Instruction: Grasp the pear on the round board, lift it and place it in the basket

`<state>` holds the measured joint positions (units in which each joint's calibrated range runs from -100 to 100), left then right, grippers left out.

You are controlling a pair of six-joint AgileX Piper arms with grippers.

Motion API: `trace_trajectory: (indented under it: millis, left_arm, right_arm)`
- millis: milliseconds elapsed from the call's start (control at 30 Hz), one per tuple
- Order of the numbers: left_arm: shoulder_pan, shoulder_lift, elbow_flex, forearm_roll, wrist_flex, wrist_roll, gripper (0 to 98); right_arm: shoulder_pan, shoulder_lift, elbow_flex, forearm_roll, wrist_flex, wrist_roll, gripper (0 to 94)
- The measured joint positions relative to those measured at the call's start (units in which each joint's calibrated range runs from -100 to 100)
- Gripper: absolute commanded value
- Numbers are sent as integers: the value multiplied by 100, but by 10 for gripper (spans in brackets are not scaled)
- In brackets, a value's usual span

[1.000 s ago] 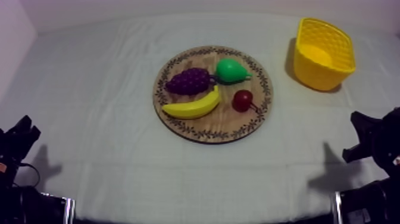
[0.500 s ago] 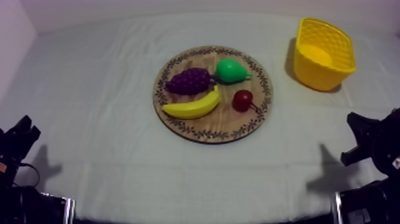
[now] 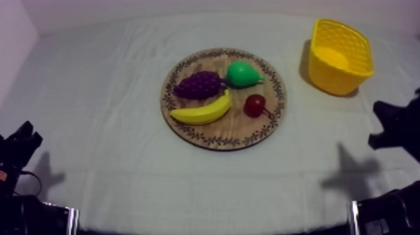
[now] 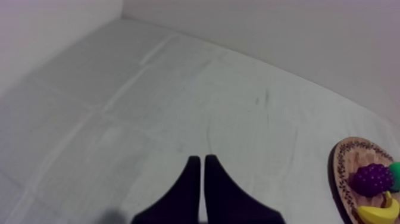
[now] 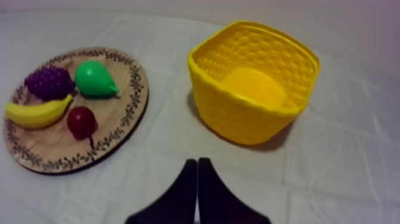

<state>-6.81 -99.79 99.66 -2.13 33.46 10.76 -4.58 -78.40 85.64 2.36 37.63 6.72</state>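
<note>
Nothing done yet: pear (image 3: 242, 74) on wooden board (image 3: 219, 142) far side beside the grapes (image 3: 200, 84), yellow basket (image 3: 340, 78) empty far right on worktop (image 3: 125, 175), left pincer (image 4: 199, 159) and right pincer (image 5: 197, 162) both closed on nothing, full pick-and-place left.

Grey-white cloth (image 3: 125, 162), pale wall (image 3: 11, 37)

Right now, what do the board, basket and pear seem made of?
The board looks like matte wood: grain shows, with a printed rim. The basket is probably moulded plastic, with woven-textured walls. The pear seems smooth plastic, faintly glossy.
</note>
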Motion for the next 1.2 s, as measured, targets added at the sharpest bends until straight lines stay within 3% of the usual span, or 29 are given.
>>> trace_trajectory:
  millis: [100, 200, 433, 733, 1200]
  left_arm:
    - [0, 0, 0, 0, 0, 4, 1]
    - [0, 0, 0, 0, 0, 4, 1]
    - [0, 0, 0, 0, 0, 4, 1]
    - [0, 0, 0, 0, 0, 4, 1]
    - [0, 0, 0, 0, 0, 4, 1]
  right_arm:
    - [-48, 750, -852, -62, 423, 90, 5]
    - [-259, 1467, -1780, 105, 988, 353, 5]
    - [-408, 3115, -3983, 201, 1917, 755, 5]
    - [-642, 5020, -5732, 187, 1504, 1279, 7]
    - [-1173, 7321, -5962, -197, 795, 2032, 27]
